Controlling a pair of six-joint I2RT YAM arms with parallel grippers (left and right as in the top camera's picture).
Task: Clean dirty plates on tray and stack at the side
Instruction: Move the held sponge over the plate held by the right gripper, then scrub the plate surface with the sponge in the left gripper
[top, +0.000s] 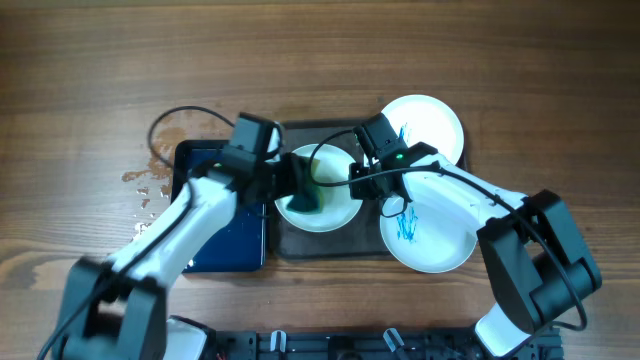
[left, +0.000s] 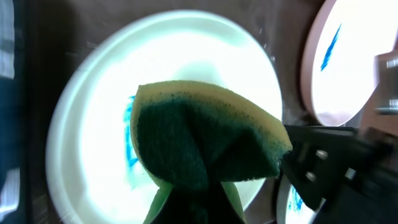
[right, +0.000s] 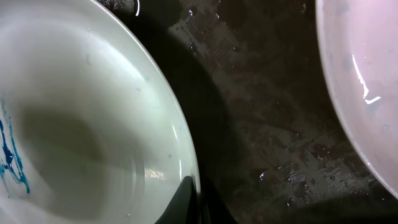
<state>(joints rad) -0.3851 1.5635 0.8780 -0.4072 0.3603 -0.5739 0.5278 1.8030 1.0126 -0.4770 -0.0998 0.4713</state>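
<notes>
Overhead, both arms (top: 200, 215) bend in over the tray (top: 320, 246). Up close, the left gripper (left: 193, 202) squeezes a sponge (left: 205, 137) above a plate (left: 81, 124); the right gripper (right: 196, 202) pinches its rim.

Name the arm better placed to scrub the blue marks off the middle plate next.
Left. The left gripper holds the green sponge over the middle plate and its blue marks, while the right gripper pinches that plate's rim, seemingly steadying it.

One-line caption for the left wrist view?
Left claw holds a green-yellow sponge over a blue-scribbled white plate on the tray.
</notes>
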